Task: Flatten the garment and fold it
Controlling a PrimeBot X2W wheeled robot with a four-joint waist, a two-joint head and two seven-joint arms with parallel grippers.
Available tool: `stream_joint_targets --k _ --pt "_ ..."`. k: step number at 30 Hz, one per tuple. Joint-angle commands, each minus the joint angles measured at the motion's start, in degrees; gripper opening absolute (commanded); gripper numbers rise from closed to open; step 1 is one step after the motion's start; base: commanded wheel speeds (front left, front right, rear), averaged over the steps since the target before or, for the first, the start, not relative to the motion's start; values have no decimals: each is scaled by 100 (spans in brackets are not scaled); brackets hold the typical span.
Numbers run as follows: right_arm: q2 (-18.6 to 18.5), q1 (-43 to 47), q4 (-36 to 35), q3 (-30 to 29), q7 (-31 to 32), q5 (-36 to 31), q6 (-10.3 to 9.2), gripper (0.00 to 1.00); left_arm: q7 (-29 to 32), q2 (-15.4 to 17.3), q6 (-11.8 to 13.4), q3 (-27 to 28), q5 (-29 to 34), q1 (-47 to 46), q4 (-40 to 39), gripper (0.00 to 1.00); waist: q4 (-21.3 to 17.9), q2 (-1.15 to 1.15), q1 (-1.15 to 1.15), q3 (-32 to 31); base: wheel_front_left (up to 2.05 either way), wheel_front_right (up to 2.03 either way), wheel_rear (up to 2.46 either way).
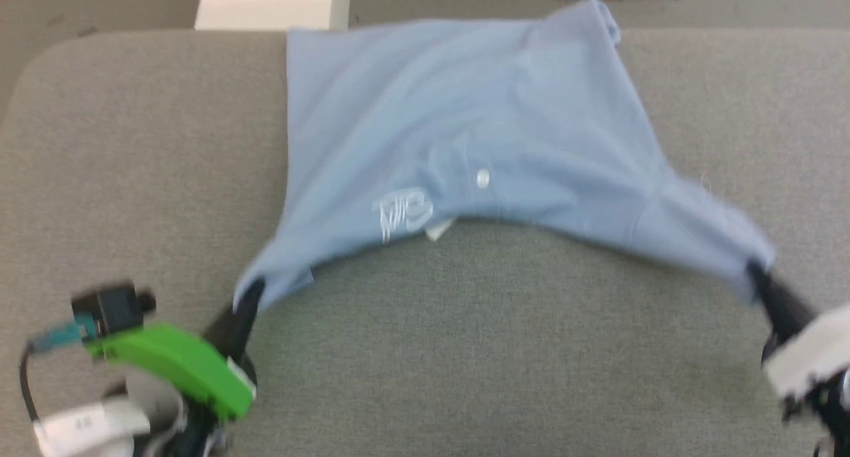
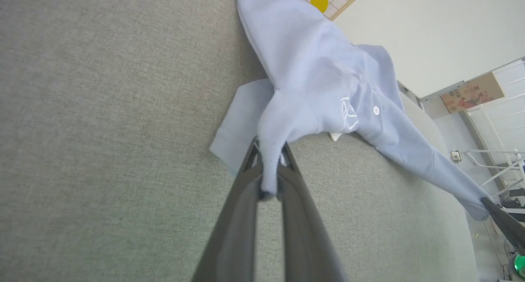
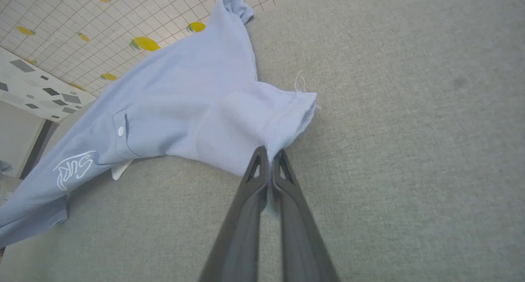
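We have the shirt (image 1: 465,125) spread over the upper middle of the head view, lying on the grey table (image 1: 465,377). Its far end reaches the table's far edge at the top of the frame. Our left gripper (image 1: 247,296), at the lower left, is clamped on a pinch of cloth at one shoulder corner. Our right gripper (image 1: 756,271), at the right edge, is pinched tight on the end of the sleeve on the other side, near its hem. The near edge sags between them in a shallow arch, with the logo (image 1: 402,214) and a button (image 1: 483,178) facing up near the middle.

We judge this to be the flattening step, so folding has not begun. To do it well, we should draw both held ends apart evenly until the arch straightens. Then we should lower them together so the chest settles without a ridge. In the left wrist view a sleeve (image 2: 242,118) lies tucked under the body, left of centre, and it will need pulling out. Uneven tension could skew the shirt or slip a thin pinch free, so a slow, level pull suits it.
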Motion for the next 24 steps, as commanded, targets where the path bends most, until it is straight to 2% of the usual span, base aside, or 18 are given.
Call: stream_joint_targets --k 1,8,15,24 --pt "30 209 23 -18 37 101 -8 0 -68 11 -16 38 -90 245 29 0 45 0 0 -278 0 0 0" --pt "68 1177 -53 -14 480 651 -8 0 122 66 35 194 -486 1326 24 0 -1 0 0 -815 0 0 0" --pt "83 2009 -350 -177 963 869 -8 0 156 90 113 409 -738 2163 -305 0 -40 0 0 -1280 0 0 0" --pt "87 2689 -623 -294 1424 1166 -8 0 274 223 231 404 -685 2800 -691 0 -80 0 0 -1745 0 0 0"
